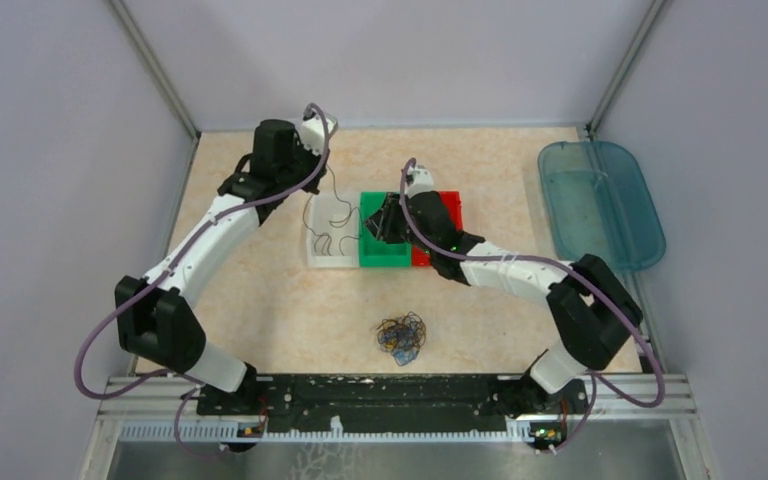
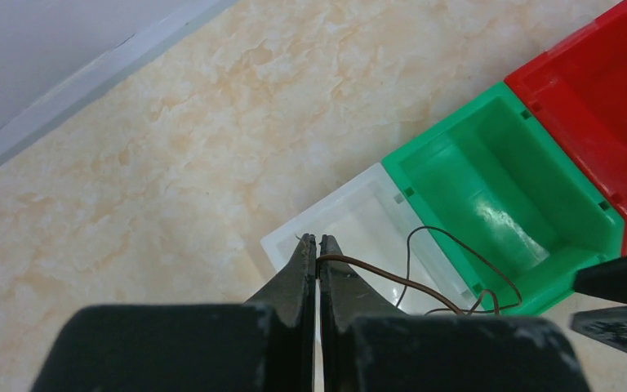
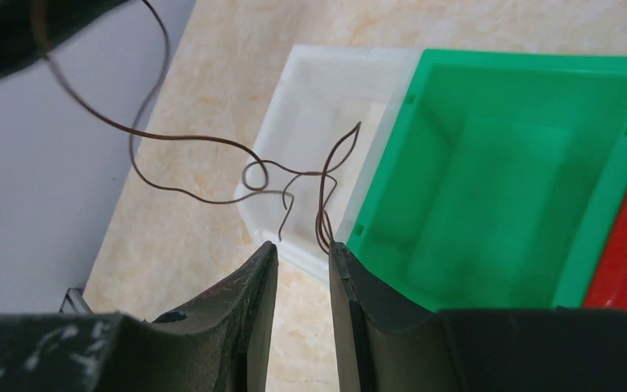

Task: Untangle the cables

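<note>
**1 brown wire lifted, rest bundled on desk**

L gripper (image 2: 318,245): jaws pressed together, pinching one end of the brown wire (image 3: 188,139) at the fingertips. It sits above the desk (image 1: 260,300), over the far-left corner of the white bin (image 3: 310,61). From the pinch the wire hangs slack and curly, w/ a small loop midway and a couple of loose ends. Its lower part dangles over the white bin, next to the wall shared w/ the green bin (image 3: 522,65).

R gripper (image 3: 302,249): jaws spread partway, clear gap between the fingers. Tips are above the middle of the white bin's right side, by the white/green boundary. The wire's lowest loop hangs right at the tip of one finger. Can't tell if it touches; it's not clamped.

Bundle (image 1: 401,338): dark, blue and yellow-orange wires in a small tangle on the desk. It's near the front edge, roughly centred between the arm bases, well apart from both grippers and the bins.

Bins: white, green, red (image 2: 588,73) side by side, touching, mid-desk. Green looks empty inside. Blue tray (image 1: 650,225) at the far right edge.
</note>
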`<action>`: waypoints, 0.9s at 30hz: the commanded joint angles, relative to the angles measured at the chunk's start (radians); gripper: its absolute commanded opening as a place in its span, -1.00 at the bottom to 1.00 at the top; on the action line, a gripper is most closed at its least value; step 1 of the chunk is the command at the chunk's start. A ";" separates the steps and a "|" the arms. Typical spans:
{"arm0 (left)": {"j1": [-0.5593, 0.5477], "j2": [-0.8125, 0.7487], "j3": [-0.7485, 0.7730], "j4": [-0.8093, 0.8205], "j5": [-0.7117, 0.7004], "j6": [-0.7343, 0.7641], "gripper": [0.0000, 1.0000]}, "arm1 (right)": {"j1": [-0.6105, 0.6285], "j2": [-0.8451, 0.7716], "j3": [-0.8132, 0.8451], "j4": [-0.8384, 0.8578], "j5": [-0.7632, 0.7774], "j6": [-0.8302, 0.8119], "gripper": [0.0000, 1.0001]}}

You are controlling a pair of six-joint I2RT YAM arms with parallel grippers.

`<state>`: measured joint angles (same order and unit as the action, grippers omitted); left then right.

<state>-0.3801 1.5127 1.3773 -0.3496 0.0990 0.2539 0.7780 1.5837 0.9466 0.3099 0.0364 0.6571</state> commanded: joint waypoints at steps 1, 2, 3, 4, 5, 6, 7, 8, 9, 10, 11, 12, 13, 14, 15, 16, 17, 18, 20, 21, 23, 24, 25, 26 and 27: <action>-0.005 -0.001 -0.094 0.136 -0.103 -0.022 -1.00 | -0.022 -0.108 -0.037 0.048 0.023 0.006 -0.39; -0.004 -0.004 -0.121 0.180 -0.132 -0.005 -1.00 | -0.024 -0.121 -0.046 0.044 0.023 0.004 -0.39; -0.003 -0.006 -0.148 0.222 -0.171 0.012 -0.99 | -0.025 -0.132 -0.053 0.042 0.027 0.002 -0.39; -0.003 -0.008 -0.174 0.276 -0.210 0.033 -0.99 | -0.025 -0.144 -0.060 0.041 0.029 0.000 -0.40; -0.002 -0.011 -0.197 0.325 -0.241 0.061 -0.99 | -0.024 -0.153 -0.067 0.038 0.034 -0.003 -0.40; -0.002 -0.018 -0.218 0.372 -0.263 0.085 -0.99 | -0.025 -0.161 -0.071 0.036 0.038 -0.005 -0.40; -0.002 -0.025 -0.246 0.425 -0.282 0.101 -0.99 | -0.026 -0.166 -0.076 0.034 0.040 -0.008 -0.40; -0.003 -0.034 -0.266 0.483 -0.293 0.121 -0.99 | -0.026 -0.170 -0.081 0.032 0.041 -0.010 -0.40; -0.003 -0.040 -0.281 0.521 -0.304 0.132 -0.99 | -0.026 -0.172 -0.083 0.029 0.042 -0.010 -0.40; -0.003 -0.042 -0.289 0.543 -0.312 0.141 -0.99 | -0.026 -0.174 -0.087 0.028 0.044 -0.011 -0.41; -0.003 -0.038 -0.292 0.548 -0.312 0.155 -0.99 | -0.026 -0.175 -0.092 0.031 0.045 -0.008 -0.41; -0.003 -0.034 -0.294 0.547 -0.309 0.166 -0.99 | -0.025 -0.175 -0.098 0.037 0.045 -0.005 -0.41; -0.003 -0.029 -0.296 0.539 -0.299 0.169 -0.99 | -0.026 -0.175 -0.102 0.040 0.044 -0.002 -0.41; -0.003 -0.023 -0.297 0.526 -0.285 0.171 -0.99 | -0.026 -0.173 -0.103 0.041 0.043 0.000 -0.41; -0.005 -0.019 -0.296 0.505 -0.264 0.165 -0.99 | -0.026 -0.173 -0.104 0.039 0.043 0.004 -0.41; -0.008 -0.012 -0.294 0.483 -0.240 0.159 -0.98 | -0.026 -0.172 -0.105 0.038 0.041 0.005 -0.41; -0.013 -0.003 -0.289 0.452 -0.215 0.149 -0.98 | -0.026 -0.175 -0.107 0.037 0.043 0.006 -0.41; -0.015 0.008 -0.278 0.416 -0.182 0.135 -0.97 | -0.026 -0.177 -0.110 0.035 0.044 0.008 -0.42; -0.018 0.032 -0.256 0.357 -0.136 0.096 -0.97 | -0.026 -0.184 -0.117 0.029 0.048 0.009 -0.42; -0.021 0.042 -0.253 0.347 -0.114 0.082 -0.97 | -0.026 -0.189 -0.120 0.027 0.050 0.010 -0.42; -0.027 0.057 -0.254 0.355 -0.100 0.059 -0.97 | -0.025 -0.202 -0.130 0.023 0.058 0.009 -0.42; -0.029 0.065 -0.257 0.368 -0.102 0.047 -0.97 | -0.025 -0.209 -0.135 0.022 0.061 0.010 -0.42; -0.029 0.072 -0.261 0.387 -0.109 0.036 -0.98 | -0.026 -0.217 -0.140 0.021 0.062 0.010 -0.42; -0.031 0.080 -0.264 0.395 -0.113 0.021 -0.98 | -0.026 -0.220 -0.144 0.020 0.065 0.010 -0.43; -0.031 0.086 -0.270 0.413 -0.116 0.001 -0.98 | -0.026 -0.226 -0.148 0.020 0.066 0.011 -0.43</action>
<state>-0.4034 1.5738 1.0969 0.0368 -0.0471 0.3313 0.7605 1.4189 0.8108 0.2993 0.0818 0.6590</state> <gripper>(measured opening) 0.017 0.289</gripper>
